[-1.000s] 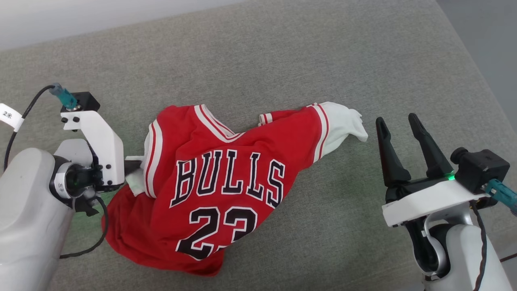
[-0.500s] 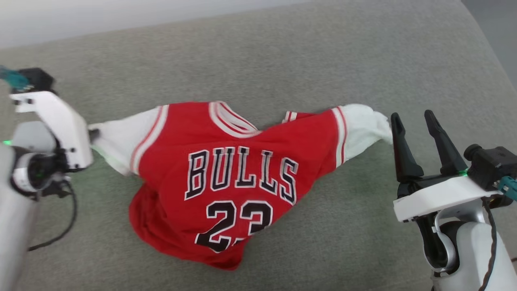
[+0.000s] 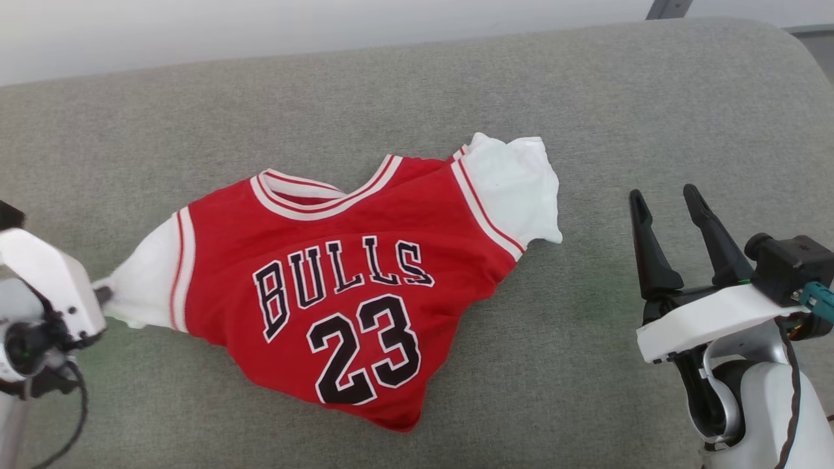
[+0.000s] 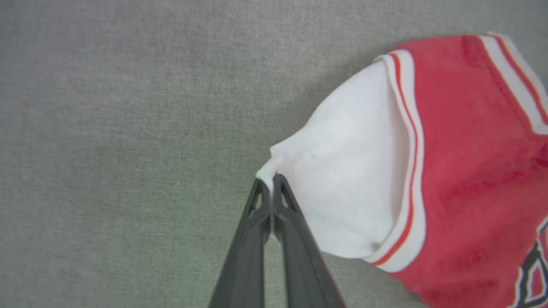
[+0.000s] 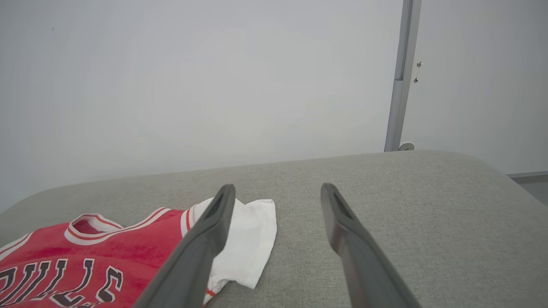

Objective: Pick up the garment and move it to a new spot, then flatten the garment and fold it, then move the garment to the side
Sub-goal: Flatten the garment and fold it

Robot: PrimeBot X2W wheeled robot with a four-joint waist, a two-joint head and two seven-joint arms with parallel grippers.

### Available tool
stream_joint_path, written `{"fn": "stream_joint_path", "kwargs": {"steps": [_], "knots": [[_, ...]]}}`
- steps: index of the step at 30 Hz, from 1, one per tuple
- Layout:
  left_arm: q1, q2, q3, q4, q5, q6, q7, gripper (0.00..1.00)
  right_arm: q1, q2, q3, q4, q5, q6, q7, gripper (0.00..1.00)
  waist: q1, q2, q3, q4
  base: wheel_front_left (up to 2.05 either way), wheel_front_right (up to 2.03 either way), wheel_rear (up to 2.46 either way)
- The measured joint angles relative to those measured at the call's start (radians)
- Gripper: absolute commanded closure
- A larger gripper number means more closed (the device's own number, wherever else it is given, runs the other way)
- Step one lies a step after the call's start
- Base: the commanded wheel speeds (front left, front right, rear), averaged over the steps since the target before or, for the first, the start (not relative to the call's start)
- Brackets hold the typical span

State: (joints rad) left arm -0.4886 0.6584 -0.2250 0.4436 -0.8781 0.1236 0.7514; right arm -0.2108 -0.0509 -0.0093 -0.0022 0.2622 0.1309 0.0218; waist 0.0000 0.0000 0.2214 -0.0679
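— Pinching what, the left gripper [image 4: 268, 185]?
— The tip of the white left sleeve [image 4: 342, 171]. Its jaws are closed tight on that bit of cloth, at the left edge of the cushion [image 3: 417, 85].
— And the garment [image 3: 352, 293]?
— Face up in the middle of the cushion, print readable. Its long axis runs sleeve to sleeve, from the cushion's near left toward its far right. The hem is not spread; the lower part tapers toward the cushion's front.
— The right gripper [image 3: 664, 194]?
— Jaws wide apart, holding nothing, over the cushion's right part and clear of the cloth.
— So which arm takes the free sleeve [image 3: 515, 189]?
— The right one, I'd judge. That sleeve lies to its left and a little farther back on the cushion, much nearer to it than to the left gripper. A pull along the sleeve line, away from the pinch, should flatten the garment.
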Motion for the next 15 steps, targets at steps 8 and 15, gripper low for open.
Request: {"fn": "stream_joint_path", "kwargs": {"steps": [8,15], "knots": [[-0.015,-0.015,-0.023,0.040,-0.008,-0.029,0.018,0.00,0.004,0.000,0.001,-0.023,-0.007,0.000,0.027,0.00,0.0000,0.0000,0.002,0.011,0.00,0.00,0.00],[-0.102,-0.004,-0.056,0.071,0.003,-0.036,0.087,0.00,0.005,0.000,0.001,-0.045,-0.007,0.000,0.048,0.00,0.0000,0.0000,0.018,0.012,0.00,0.00,0.00]]}}
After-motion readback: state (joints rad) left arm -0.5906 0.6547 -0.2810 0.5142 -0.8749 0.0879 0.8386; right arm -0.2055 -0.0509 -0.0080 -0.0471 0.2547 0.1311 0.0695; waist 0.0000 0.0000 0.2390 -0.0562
